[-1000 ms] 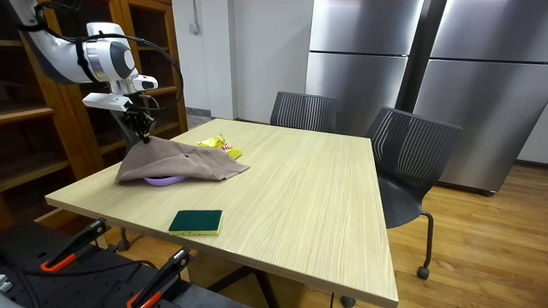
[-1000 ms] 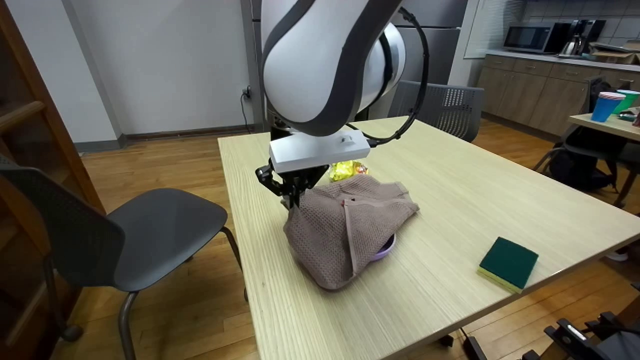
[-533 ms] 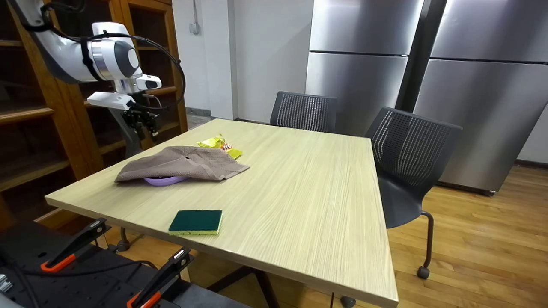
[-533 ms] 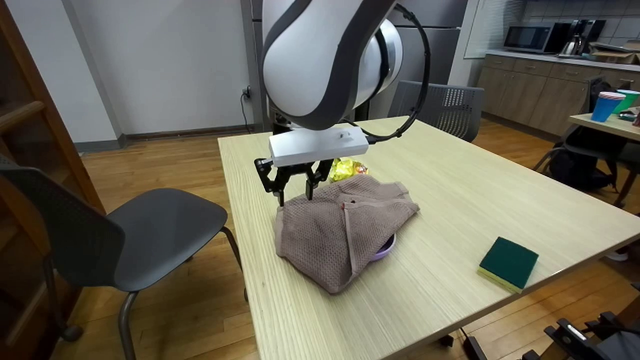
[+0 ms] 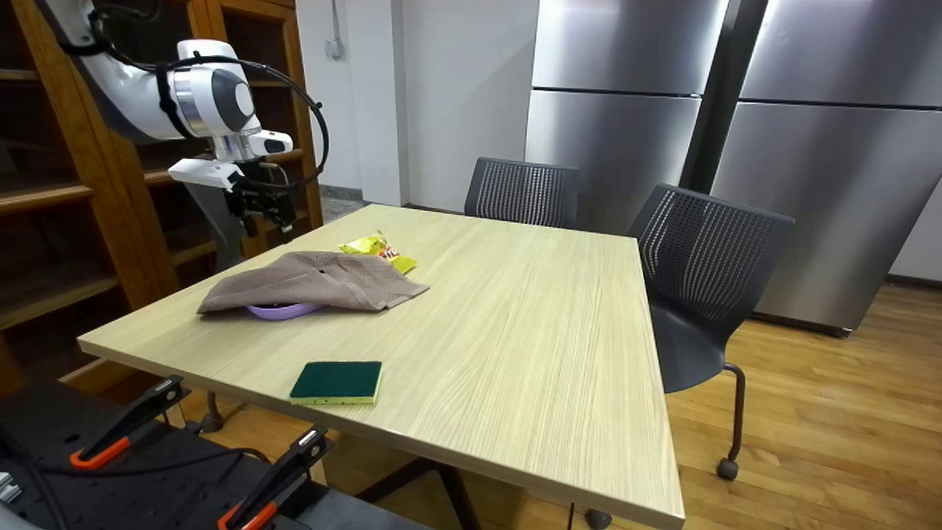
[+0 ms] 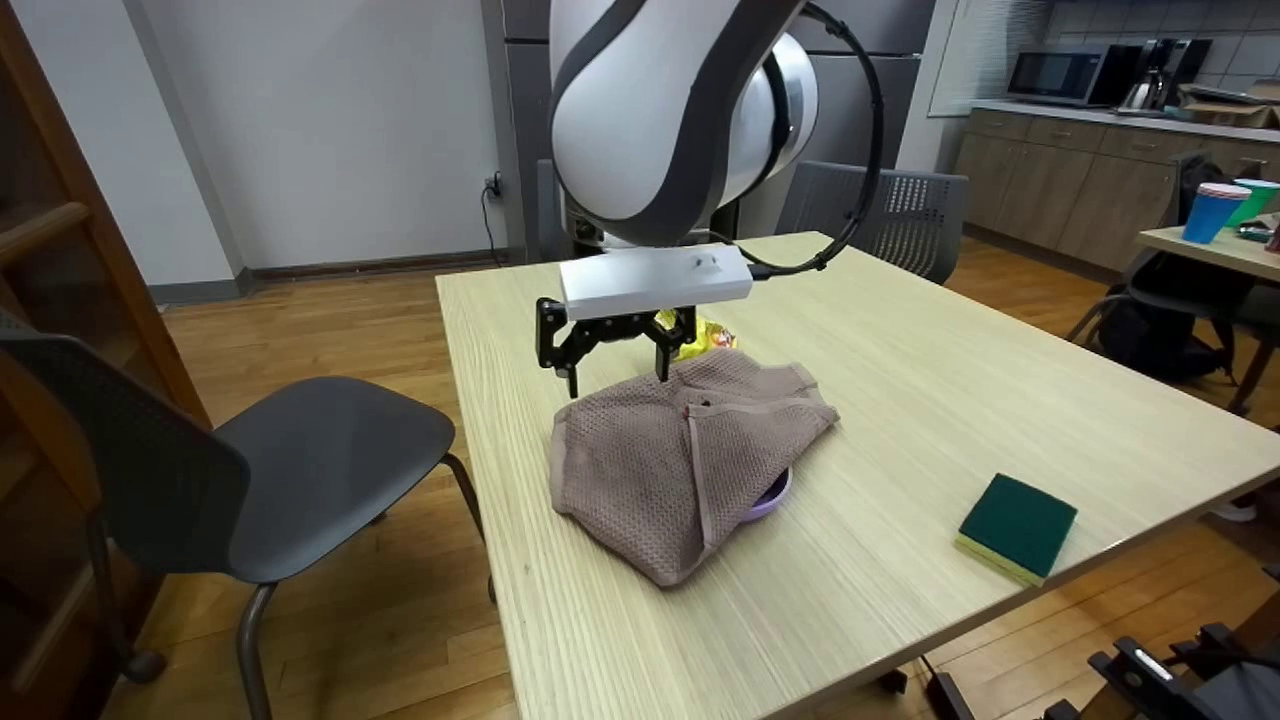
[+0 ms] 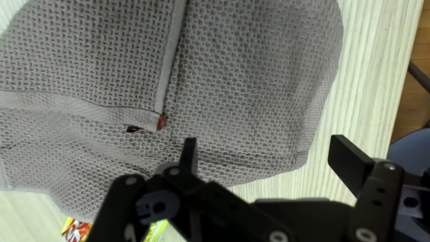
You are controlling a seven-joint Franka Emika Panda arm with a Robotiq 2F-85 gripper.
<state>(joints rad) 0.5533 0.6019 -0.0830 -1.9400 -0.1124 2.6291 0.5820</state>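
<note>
The hand [image 6: 618, 383] stands wide open, its two fingers [image 7: 189, 154] well apart and gripping nothing; it hangs just above one edge of a brown-grey mesh cloth [image 6: 635, 465], clear of the fabric; in the wrist view one finger shows in front of the cloth and the other in front of the pale table [image 5: 508, 338]; the cloth lies draped over a purple dish [image 5: 283, 313], whose rim peeks out from under it in both exterior views while the remainder is hidden; a flap [image 7: 90, 57] of the cloth is folded over on top, with a small red spot [image 7: 162, 122] at its corner; a crumpled yellow packet [image 5: 377, 249] with red print lies just beside the cloth; a sponge [image 5: 337, 381], dark green above and yellow below, lies flat near the table's edge, well apart from the hand and the cloth; grey chairs [image 5: 706, 261] stand around the table, and steel fridges [image 5: 611, 158] rise beyond it.
</note>
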